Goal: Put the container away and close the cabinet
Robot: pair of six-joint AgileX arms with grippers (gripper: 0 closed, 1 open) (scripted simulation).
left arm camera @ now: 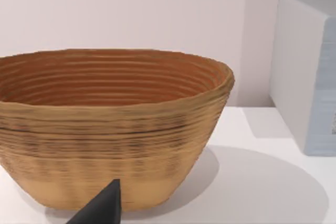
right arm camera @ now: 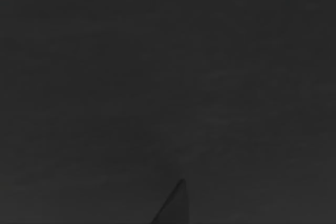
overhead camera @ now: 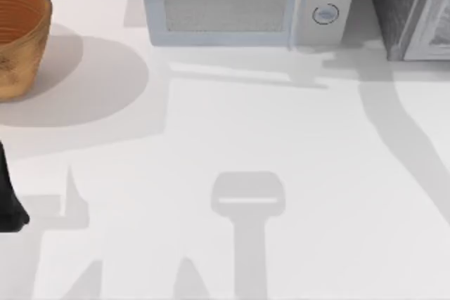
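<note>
The container is a tan woven basket [overhead camera: 15, 33] standing upright at the table's far left, near the back. In the left wrist view the basket [left arm camera: 110, 129] looms close, its ribbed inside bare. My left gripper [left arm camera: 102, 208] sits low in front of the basket's near wall, a short way off it. My left arm [overhead camera: 8, 201] shows as a dark shape at the table's left edge, in front of the basket. The grey cabinet [overhead camera: 411, 12] stands at the back right corner. The right wrist view is dark.
A white microwave [overhead camera: 246, 5] with two round dials stands at the back centre, door shut; its side [left arm camera: 307, 77] appears beyond the basket. The white tabletop [overhead camera: 246, 145] stretches between basket and cabinet.
</note>
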